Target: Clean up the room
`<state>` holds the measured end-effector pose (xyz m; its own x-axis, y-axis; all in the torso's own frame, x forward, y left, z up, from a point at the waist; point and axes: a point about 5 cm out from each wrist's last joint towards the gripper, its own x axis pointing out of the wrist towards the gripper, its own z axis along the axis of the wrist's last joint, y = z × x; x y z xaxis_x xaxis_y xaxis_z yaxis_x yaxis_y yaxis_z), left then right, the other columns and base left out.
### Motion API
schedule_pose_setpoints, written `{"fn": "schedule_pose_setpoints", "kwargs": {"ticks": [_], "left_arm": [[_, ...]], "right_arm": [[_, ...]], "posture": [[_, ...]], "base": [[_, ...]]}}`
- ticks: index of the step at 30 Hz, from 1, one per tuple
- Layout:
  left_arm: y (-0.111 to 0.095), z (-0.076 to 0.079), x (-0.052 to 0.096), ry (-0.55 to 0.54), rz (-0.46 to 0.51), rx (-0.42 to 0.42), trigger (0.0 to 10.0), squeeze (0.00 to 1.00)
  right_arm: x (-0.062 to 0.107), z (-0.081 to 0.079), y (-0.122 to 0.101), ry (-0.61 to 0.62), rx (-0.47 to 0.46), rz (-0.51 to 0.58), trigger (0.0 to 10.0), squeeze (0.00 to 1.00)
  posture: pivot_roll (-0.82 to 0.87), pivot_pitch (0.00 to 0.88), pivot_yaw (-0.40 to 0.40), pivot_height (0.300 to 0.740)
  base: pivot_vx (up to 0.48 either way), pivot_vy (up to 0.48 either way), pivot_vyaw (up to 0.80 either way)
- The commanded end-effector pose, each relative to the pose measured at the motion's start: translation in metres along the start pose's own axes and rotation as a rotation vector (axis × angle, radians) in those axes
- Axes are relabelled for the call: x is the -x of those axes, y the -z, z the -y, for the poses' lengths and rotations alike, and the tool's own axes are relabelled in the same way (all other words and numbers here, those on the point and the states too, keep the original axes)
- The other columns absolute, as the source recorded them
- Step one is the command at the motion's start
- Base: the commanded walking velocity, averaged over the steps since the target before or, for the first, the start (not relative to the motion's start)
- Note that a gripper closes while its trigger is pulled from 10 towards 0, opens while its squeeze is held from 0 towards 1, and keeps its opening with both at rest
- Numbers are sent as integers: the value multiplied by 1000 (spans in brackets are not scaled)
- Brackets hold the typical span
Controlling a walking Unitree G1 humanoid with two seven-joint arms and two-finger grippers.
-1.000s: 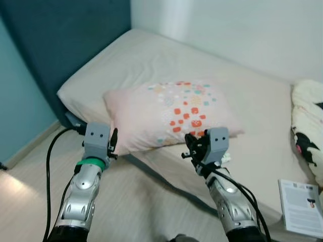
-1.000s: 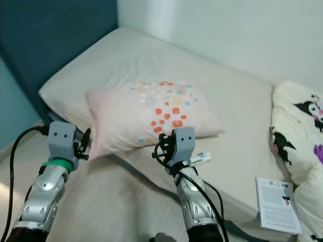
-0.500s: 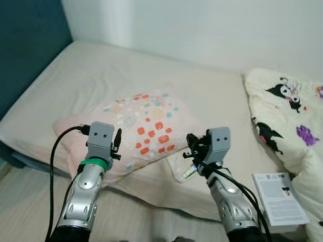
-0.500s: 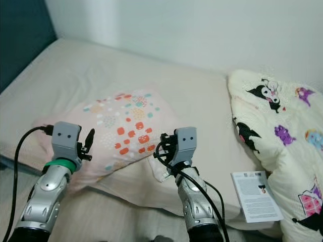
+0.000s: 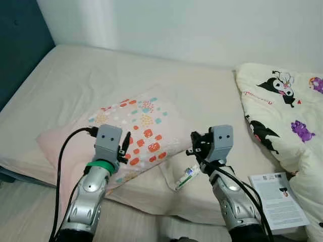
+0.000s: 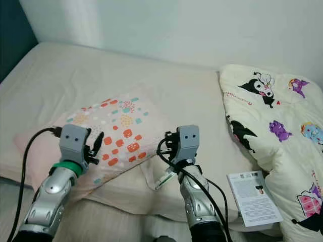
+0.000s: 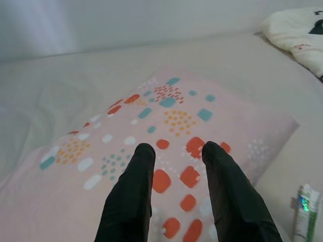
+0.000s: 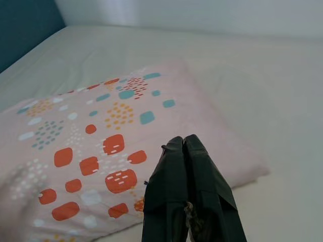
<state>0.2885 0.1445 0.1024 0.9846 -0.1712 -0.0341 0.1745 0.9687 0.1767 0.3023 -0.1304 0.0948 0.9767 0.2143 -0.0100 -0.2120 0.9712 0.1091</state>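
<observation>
A pink pillow [image 5: 126, 126] with orange and teal dots lies askew on the beige bed [image 5: 101, 70], one corner over the near edge. A white and green tube [image 5: 186, 177] rests by the pillow's corner. A booklet [image 5: 280, 200] lies at the bed's near right. My left gripper [image 7: 174, 151] is open, held above the pillow's near part. My right gripper [image 8: 182, 143] is shut with nothing in it, above the bed edge near the tube.
A cream quilt with cartoon prints [image 5: 282, 111] is bunched on the right of the bed. A dark teal headboard [image 5: 20, 45] stands at the left, a white wall [image 5: 176, 25] behind. Pale wooden floor [image 5: 30, 212] lies below the bed edge.
The camera has swung right and closer over the bed, so the quilt and booklet show more fully. Both arms have moved with it, left open and right shut.
</observation>
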Motion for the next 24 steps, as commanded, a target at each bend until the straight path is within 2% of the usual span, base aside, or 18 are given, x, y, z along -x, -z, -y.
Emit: {"fn": "schedule_pose_setpoints", "kwargs": {"ticks": [1, 24], "left_arm": [[7, 1, 3, 14, -28, -6, 10000, 0], [2, 4, 0, 21, -18, -2, 10000, 0]], "right_arm": [[2, 2, 3, 14, 12, -7, 10000, 0], [5, 3, 4, 43, -12, -2, 10000, 0]], "posture": [[-83, 19, 28, 730], [-93, 31, 40, 640]], "base": [[0, 0, 0], [0, 0, 0]]}}
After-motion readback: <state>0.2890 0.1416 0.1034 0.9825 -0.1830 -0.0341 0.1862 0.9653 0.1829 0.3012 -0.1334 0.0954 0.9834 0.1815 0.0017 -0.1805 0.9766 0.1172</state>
